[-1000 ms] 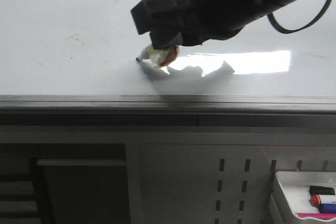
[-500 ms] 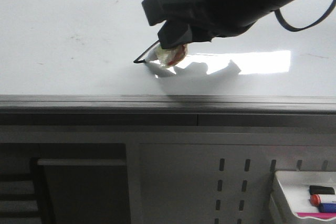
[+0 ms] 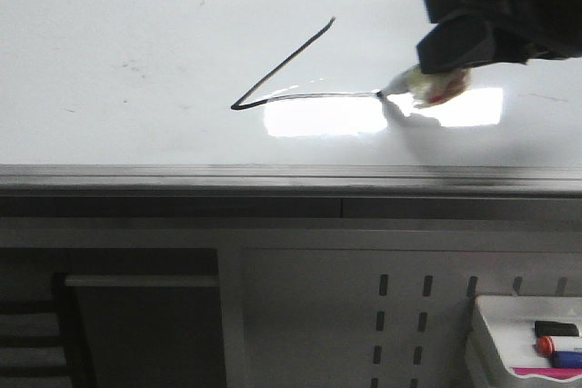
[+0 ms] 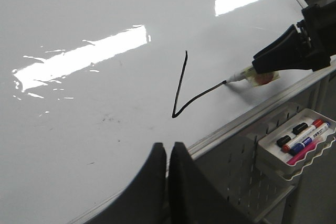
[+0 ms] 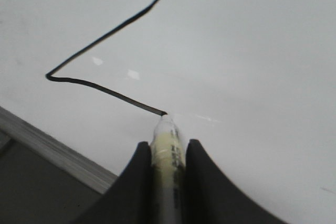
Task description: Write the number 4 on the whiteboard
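Rightward now, right end effector (image 3: 427, 79) clamps one marker (image 3: 420, 88), apparently touching two-stroke number 4 (image 3: 286, 74).

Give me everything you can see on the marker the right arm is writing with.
The marker is a pale, whitish-yellow pen with a red patch near the grip and a dark tip. The right tool is shut on its barrel, one finger on each side. It leans low over the whiteboard, tip touching the surface at the right end of the horizontal bar of the unfinished number 4.
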Action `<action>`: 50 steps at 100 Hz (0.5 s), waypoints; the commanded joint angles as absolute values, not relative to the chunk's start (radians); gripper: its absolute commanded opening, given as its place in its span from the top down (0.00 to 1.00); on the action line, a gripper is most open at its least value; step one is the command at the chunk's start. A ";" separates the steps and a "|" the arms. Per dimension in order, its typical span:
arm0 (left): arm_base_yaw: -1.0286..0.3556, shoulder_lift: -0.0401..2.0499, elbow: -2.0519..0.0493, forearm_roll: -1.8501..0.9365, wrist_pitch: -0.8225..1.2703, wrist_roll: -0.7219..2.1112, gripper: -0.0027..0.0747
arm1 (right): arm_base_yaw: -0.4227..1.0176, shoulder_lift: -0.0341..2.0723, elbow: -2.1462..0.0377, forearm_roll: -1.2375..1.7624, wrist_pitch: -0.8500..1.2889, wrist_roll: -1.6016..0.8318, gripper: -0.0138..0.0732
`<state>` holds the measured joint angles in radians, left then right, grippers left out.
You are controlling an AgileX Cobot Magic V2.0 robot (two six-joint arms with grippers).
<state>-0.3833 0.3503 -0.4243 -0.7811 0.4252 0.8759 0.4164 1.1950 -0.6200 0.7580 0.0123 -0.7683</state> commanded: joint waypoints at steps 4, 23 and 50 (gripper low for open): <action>-0.382 0.354 -0.451 -0.812 0.373 0.868 0.99 | 0.345 1.152 -0.605 0.784 -0.056 -0.772 0.91; -0.382 0.354 -0.451 -0.812 0.373 0.868 0.99 | 0.323 1.145 -0.611 0.784 -0.013 -0.772 0.91; -0.382 0.354 -0.451 -0.812 0.373 0.868 0.99 | 0.350 1.044 -0.710 0.781 0.139 -0.772 0.91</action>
<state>-0.3833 0.3503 -0.4243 -0.7811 0.4252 0.8759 0.3423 1.0935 -0.6470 0.7797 0.1482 -0.7674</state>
